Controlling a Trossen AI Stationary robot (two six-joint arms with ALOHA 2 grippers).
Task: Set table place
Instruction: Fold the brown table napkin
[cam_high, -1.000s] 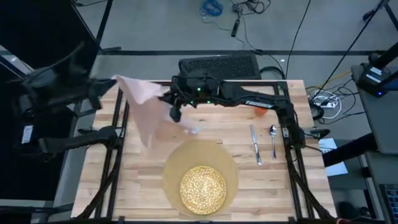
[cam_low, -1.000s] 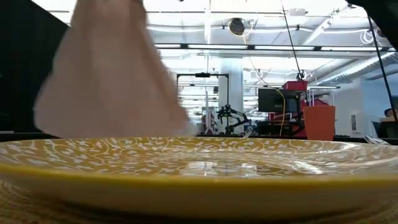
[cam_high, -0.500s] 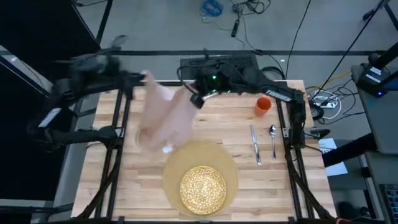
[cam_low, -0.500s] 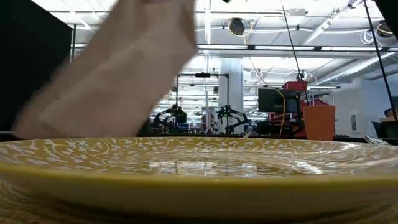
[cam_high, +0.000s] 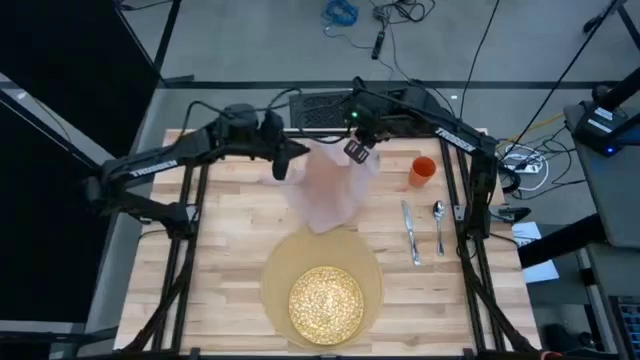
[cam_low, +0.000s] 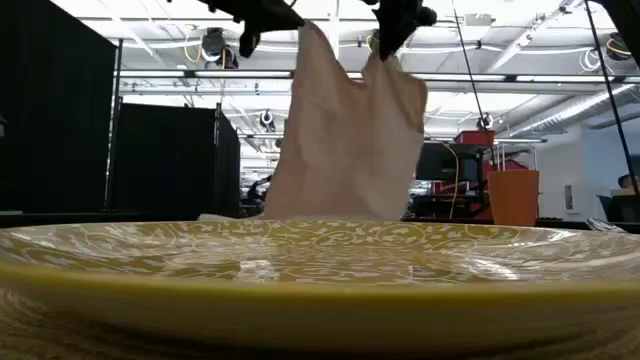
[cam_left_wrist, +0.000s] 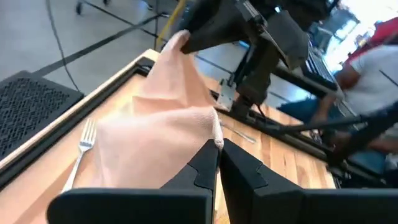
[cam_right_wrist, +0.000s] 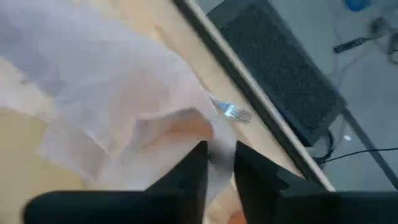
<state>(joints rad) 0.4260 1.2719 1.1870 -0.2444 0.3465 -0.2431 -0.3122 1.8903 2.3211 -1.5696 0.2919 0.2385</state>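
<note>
We hold the napkin aloft, both grippers (left, right) clamped on corners; lower it evenly, taut, beside the placemat.

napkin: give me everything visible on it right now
The napkin is a beige, soft woven cloth, unfolded and hanging in the air over the far middle of the table, beyond the placemat and plate. The left gripper pinches one upper corner, the right gripper another, so it sags between them with draped folds. Its lower edge hangs near the tabletop; contact there cannot be told. A fork lies on the table behind it.
</note>
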